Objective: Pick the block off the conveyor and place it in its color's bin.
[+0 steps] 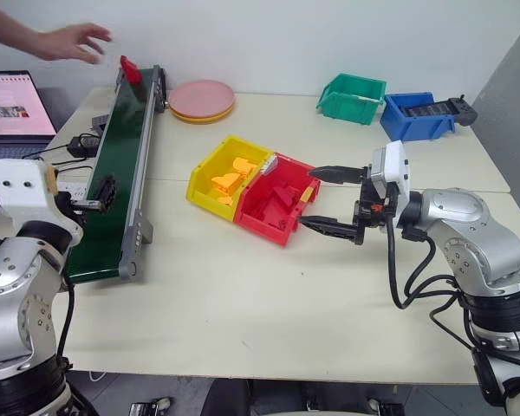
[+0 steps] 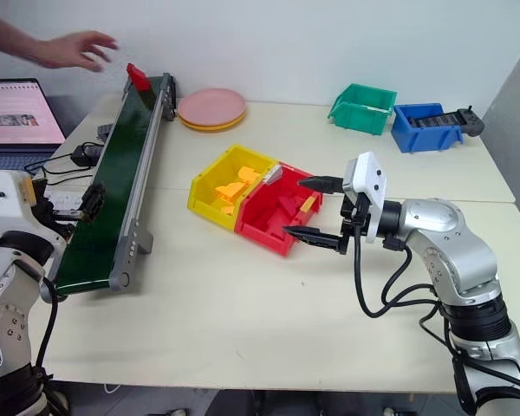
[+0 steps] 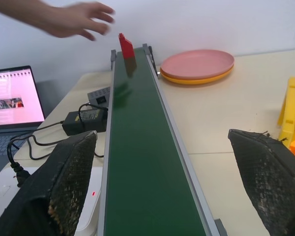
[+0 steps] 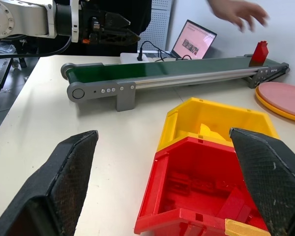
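A small red block [image 1: 130, 68] stands upright at the far end of the dark green conveyor [image 1: 121, 147]. A person's hand [image 1: 74, 42] hovers just left of it, apart from it. My left gripper [image 3: 169, 187] is open over the belt's near end, far from the block [image 3: 126, 46], and it holds nothing. The red bin [image 1: 264, 227] sits mid-table with red pieces inside, joined to a yellow bin. My right gripper [image 1: 325, 199] is open and empty, pointing at the red bin's right side.
The yellow bin [image 1: 210, 170] holds orange-yellow pieces. A pink plate [image 1: 201, 100] lies beside the conveyor's far end. Green bin [image 1: 354, 97] and blue bin [image 1: 416, 115] stand at the back right. A laptop [image 1: 13, 104], a power adapter and cables lie left of the belt.
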Controlling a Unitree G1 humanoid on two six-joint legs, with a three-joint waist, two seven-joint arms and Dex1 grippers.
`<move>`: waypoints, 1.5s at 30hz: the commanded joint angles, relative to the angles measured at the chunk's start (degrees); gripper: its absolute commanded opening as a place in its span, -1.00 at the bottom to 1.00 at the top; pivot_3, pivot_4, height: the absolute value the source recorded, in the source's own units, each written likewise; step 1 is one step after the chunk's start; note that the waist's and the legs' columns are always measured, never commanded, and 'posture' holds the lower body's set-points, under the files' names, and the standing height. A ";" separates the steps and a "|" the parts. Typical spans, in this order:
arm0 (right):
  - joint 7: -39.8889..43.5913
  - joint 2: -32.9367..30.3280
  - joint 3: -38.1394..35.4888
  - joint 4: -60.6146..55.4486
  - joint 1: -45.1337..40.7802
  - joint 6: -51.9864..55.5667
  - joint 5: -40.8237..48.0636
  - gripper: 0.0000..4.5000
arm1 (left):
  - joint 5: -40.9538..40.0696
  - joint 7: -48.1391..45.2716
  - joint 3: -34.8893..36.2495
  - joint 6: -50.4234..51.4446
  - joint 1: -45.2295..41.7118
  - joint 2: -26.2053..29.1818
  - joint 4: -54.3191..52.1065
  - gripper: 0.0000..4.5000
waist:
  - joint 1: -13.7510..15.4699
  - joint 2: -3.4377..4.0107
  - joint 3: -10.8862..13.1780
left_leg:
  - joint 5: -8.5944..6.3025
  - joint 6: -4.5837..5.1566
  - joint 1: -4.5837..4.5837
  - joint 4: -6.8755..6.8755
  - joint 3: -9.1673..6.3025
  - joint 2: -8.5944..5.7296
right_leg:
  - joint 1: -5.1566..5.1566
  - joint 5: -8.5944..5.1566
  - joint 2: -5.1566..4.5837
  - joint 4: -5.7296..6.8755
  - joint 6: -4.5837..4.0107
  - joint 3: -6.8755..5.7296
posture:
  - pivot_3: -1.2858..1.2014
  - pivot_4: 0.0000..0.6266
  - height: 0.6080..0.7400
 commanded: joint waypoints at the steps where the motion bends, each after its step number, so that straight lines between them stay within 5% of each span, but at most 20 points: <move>1: 0.48 -0.49 -0.23 -1.85 -1.30 -0.19 0.25 1.00 | -0.43 0.04 1.33 -1.92 -0.60 0.25 -1.26 0.98 | 0.00 0.00 0.00 | 0.00 0.00 0.00 0.00 0.00 0.00 | 0.00 0.00 0.00 0.00 0.00 0.00 | 0.03 -0.52 1.00; 45: 2.90 -0.14 0.57 -1.42 -4.57 2.42 1.23 1.00 | 0.49 5.58 2.57 0.06 -1.58 0.82 4.41 0.98 | -0.01 0.00 0.00 | 0.00 0.00 -0.01 -0.01 -0.02 0.00 | -0.02 0.00 -0.01 -0.01 0.00 -0.02 | 0.03 -0.52 1.00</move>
